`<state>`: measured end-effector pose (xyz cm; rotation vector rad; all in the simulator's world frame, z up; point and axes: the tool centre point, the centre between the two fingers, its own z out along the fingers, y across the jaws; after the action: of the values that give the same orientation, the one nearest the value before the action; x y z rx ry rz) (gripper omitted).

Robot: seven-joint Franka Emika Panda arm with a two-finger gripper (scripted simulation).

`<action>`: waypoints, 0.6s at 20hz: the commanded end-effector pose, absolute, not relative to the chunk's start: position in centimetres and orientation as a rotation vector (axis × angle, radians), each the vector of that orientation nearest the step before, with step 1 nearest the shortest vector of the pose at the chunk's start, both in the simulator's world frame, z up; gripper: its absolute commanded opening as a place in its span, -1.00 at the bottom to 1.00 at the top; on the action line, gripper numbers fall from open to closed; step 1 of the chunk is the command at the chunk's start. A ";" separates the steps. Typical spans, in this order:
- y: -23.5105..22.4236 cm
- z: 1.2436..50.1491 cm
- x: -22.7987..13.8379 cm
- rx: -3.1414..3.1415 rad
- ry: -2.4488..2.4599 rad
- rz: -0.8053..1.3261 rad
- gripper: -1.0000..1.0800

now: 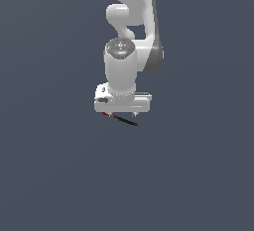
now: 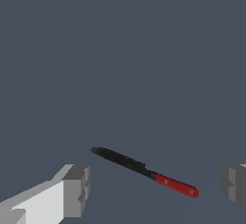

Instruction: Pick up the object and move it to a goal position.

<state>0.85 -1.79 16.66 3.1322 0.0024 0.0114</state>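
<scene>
Fingers spread wide over the stick, nothing grasped.
The white two-finger gripper (image 2: 156,189) straddles the thin black stick with red end (image 2: 144,171); since the stick lies diagonally, closing may twist or push it away.

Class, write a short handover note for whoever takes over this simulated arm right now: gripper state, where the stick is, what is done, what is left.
Gripper: open, jaws wide apart, holding nothing.
Stick: black with a red end, lying on the grey floor between the jaws, touching neither; in the exterior view it shows just under the gripper.
Done: gripper brought over the stick.
Left: probably lower, close on it, lift, carry to the goal. No goal marker is visible in either view.
</scene>
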 end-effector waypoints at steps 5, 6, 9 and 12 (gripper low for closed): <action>-2.1 17.2 1.2 3.130 0.010 0.031 0.92; -2.3 17.5 1.3 3.129 0.014 0.041 0.92; -2.8 18.3 1.8 3.126 0.020 0.071 0.92; -3.0 18.6 2.0 3.125 0.015 0.080 0.92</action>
<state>1.90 -2.93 18.50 3.1254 0.0157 0.0758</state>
